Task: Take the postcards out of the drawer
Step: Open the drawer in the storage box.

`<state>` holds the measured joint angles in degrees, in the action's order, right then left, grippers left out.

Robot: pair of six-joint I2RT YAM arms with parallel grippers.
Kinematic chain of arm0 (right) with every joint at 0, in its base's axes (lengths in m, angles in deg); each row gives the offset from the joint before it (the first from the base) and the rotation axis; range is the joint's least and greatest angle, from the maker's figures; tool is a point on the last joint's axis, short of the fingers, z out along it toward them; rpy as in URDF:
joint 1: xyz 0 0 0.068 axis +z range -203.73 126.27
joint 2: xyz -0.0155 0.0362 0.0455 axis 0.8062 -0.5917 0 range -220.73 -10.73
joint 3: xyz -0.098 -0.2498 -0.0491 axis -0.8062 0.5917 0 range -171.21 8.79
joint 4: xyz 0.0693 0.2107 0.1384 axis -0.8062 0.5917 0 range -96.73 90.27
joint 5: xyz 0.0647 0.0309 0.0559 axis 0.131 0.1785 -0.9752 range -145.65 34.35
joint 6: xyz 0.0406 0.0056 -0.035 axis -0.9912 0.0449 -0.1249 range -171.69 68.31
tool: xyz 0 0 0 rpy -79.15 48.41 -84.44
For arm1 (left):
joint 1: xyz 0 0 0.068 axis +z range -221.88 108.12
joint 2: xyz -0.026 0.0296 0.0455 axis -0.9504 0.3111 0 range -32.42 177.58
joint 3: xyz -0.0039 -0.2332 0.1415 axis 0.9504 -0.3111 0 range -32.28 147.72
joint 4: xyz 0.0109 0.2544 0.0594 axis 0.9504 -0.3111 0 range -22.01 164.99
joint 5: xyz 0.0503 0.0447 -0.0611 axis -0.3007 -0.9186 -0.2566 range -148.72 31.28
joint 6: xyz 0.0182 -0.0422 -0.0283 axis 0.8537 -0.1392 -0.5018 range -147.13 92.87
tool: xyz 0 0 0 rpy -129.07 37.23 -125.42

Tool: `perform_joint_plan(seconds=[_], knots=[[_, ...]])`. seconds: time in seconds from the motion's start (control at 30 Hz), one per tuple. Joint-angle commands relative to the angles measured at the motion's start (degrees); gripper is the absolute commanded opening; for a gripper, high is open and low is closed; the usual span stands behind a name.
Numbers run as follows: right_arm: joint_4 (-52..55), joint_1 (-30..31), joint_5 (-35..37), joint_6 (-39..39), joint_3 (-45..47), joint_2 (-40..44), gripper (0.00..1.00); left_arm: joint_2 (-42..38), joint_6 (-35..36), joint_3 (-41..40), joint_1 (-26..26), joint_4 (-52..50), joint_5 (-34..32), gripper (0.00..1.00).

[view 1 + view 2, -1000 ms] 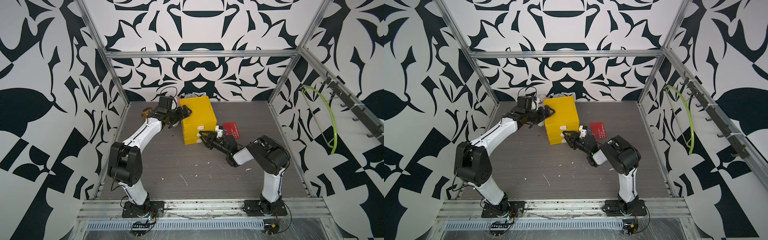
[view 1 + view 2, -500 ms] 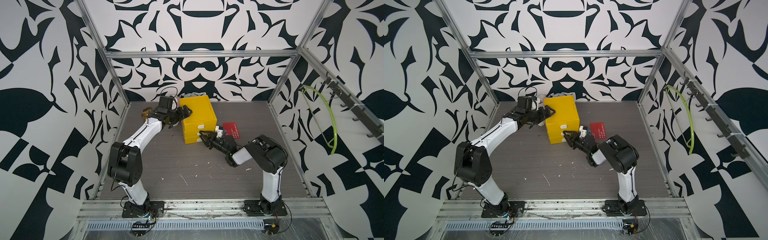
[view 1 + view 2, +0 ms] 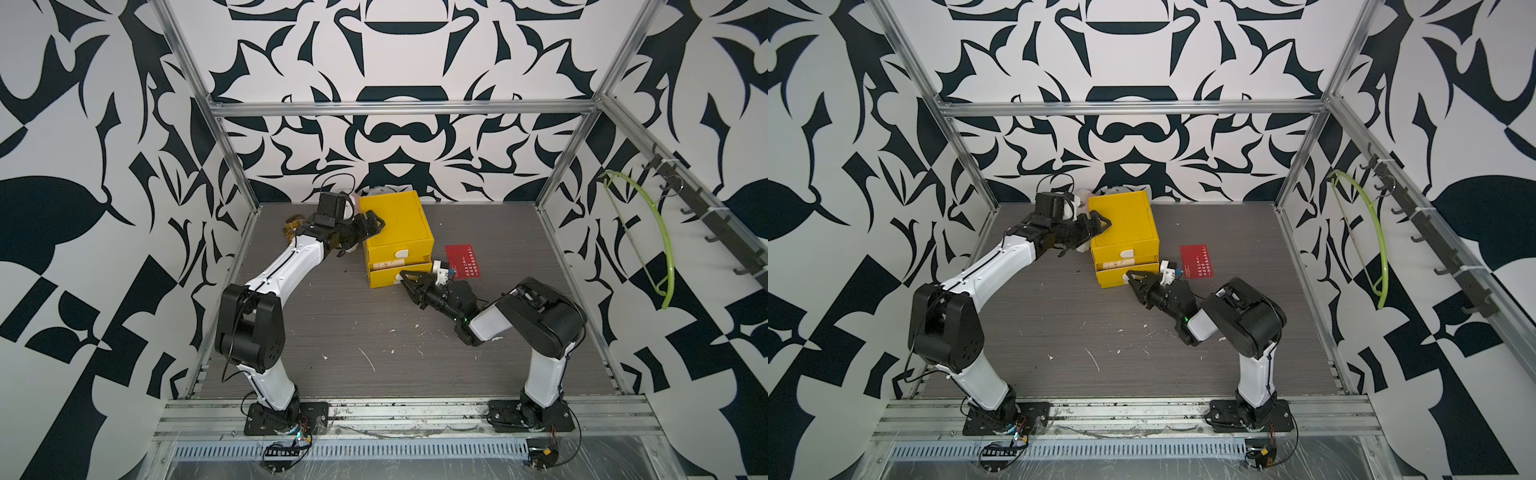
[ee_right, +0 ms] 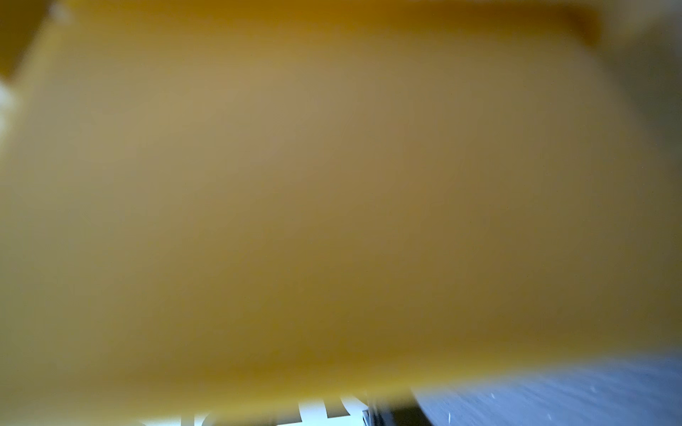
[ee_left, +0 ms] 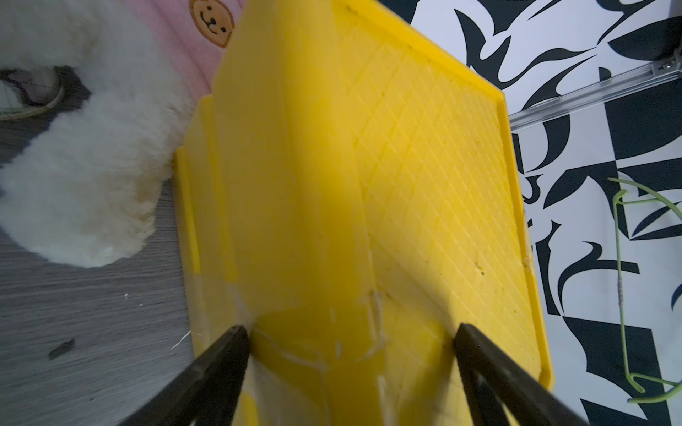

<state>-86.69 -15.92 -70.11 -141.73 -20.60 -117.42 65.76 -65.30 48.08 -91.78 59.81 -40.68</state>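
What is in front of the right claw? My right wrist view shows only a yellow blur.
Observer: The right claw sits at the lower drawer of the yellow plastic two-drawer box; that drawer stands slightly pulled out.
Operator: Any postcards showing inside?
Observer: A cream card shows in the open gap above the drawer front.
Operator: Any out already?
Observer: One red rectangular card with white writing lies flat on the grey table, beside the box.
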Motion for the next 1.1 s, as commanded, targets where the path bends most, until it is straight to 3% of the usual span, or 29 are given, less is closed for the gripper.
perform_joint_plan(seconds=[0.0, 0.33, 0.7, 1.07], knots=[[-1.74, 1.48, 0.07, 0.45, 3.57, 3.74, 0.35, 1.67, 0.38, -0.37, -0.7, -3.5, 0.94, 0.92], [6.26, 2.79, -0.33, 4.26, 6.97, 12.15, 0.35, 1.02, 0.29, -1.54, -0.71, -2.88, 0.67, 0.92], [21.83, 9.23, 4.27, 10.56, 8.77, 22.95, 0.36, 1.66, 0.23, -2.73, -0.75, -1.22, 0.8, 0.92], [25.56, 12.73, 8.34, 10.76, 12.59, 27.2, 0.36, 0.53, 0.38, -2.75, -0.75, -0.99, 0.68, 0.92]])
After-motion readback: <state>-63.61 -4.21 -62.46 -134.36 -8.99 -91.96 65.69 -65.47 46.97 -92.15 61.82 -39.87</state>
